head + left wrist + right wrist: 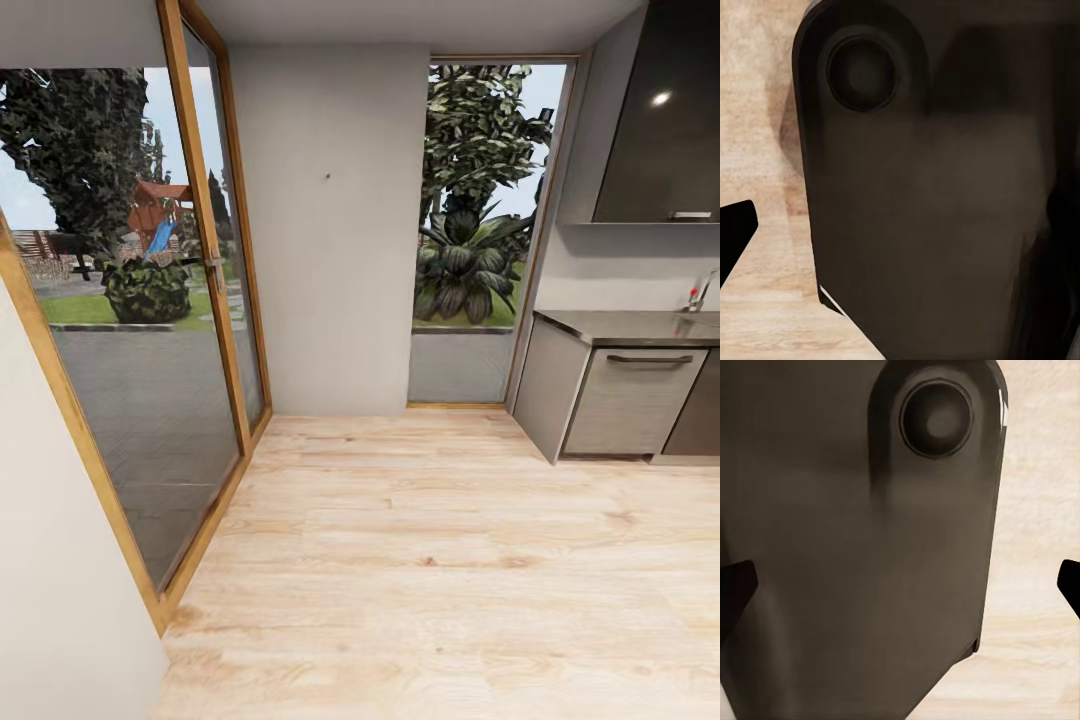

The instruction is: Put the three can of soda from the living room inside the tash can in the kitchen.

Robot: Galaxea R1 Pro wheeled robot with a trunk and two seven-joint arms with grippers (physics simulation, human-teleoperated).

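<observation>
I face a corner of the kitchen: grey cabinet fronts (632, 398), a dark countertop (625, 326), a metal faucet (701, 291) and a glossy black upper cabinet (665, 120) at the right. The soda cans and the trash can are out of view. My right gripper (900, 585) is open over the wood floor, black fingertips (735, 589) far apart, nothing between them, with a dark robot part behind. My left gripper (900, 232) also looks open, with one fingertip (735, 234) showing and the other lost against the dark robot part.
Light wood floor (430, 560) stretches ahead. A wood-framed glass door (150, 330) runs along the left, a plain wall (335, 250) stands ahead, and a tall window (478, 240) sits beside the cabinets. A pale wall (60, 560) is close at the near left.
</observation>
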